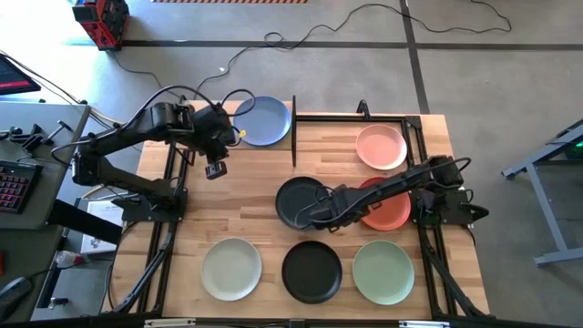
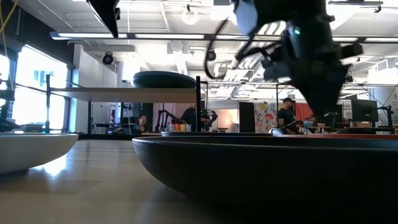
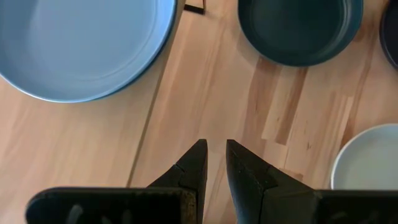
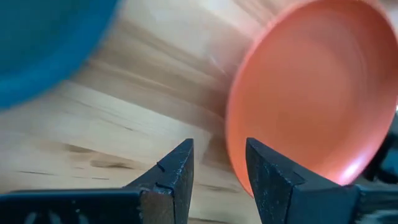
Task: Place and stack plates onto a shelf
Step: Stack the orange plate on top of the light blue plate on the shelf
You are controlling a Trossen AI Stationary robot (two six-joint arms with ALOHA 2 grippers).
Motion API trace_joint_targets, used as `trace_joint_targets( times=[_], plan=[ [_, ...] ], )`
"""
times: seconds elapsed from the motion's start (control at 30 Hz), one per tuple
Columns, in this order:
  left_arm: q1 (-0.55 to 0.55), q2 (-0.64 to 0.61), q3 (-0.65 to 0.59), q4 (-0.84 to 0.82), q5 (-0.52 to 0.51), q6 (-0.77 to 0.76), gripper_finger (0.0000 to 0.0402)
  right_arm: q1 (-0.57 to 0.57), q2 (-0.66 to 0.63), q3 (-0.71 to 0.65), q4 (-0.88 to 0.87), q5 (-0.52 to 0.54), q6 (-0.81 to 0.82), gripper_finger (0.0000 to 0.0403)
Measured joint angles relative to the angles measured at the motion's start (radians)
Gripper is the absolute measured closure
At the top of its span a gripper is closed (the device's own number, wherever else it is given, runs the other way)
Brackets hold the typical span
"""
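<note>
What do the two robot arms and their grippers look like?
Both arms are dark, almost black, built from jointed tube-like segments with black cables looping along them. The left gripper and the right gripper each end in two dark, wedge-shaped fingers tapering to points. Faint pale markings are visible on them.

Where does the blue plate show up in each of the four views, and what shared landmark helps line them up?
High view: blue plate at the table's far edge, left of centre, beside the left claw.
Low view: cannot tell; a dark plate shape sits on the raised shelf board.
Left wrist view: fills the upper left corner.
Right wrist view: a blurred blue-teal edge, upper left; cannot tell which plate.
Shared landmark: the orange-red plate, also large in the right wrist view.
</note>
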State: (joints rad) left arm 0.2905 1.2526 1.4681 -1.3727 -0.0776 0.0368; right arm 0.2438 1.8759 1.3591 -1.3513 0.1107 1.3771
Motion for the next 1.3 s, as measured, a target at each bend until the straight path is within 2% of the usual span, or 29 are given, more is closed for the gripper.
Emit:
trace_joint_targets(
  times=[0.47, 0.83, 0.93, 1.13, 1.3],
  plan=[
    [-0.005, 0.0, 0.0, 0.0, 0.0, 0.0, 0.0353, 0.014, 0.0, -0.143, 0.104, -0.039, 0.036, 0.0279],
    [-0.005, 0.0, 0.0, 0.0, 0.0, -0.017, 0.0353, 0.014, 0.0, -0.199, 0.149, -0.069, 0.037, 0.0283],
    [-0.005, 0.0, 0.0, 0.0, 0.0, -0.033, 0.0353, 0.014, 0.0, -0.199, 0.148, -0.065, 0.037, 0.0307],
    [-0.005, 0.0, 0.0, 0.001, -0.002, -0.034, 0.0353, 0.014, 0.0, -0.199, 0.151, -0.058, 0.036, 0.0392],
    [-0.005, 0.0, 0.0, 0.001, -0.003, -0.034, 0.0353, 0.014, 0.0, -0.195, 0.146, -0.068, 0.032, 0.0396]
  ],
)
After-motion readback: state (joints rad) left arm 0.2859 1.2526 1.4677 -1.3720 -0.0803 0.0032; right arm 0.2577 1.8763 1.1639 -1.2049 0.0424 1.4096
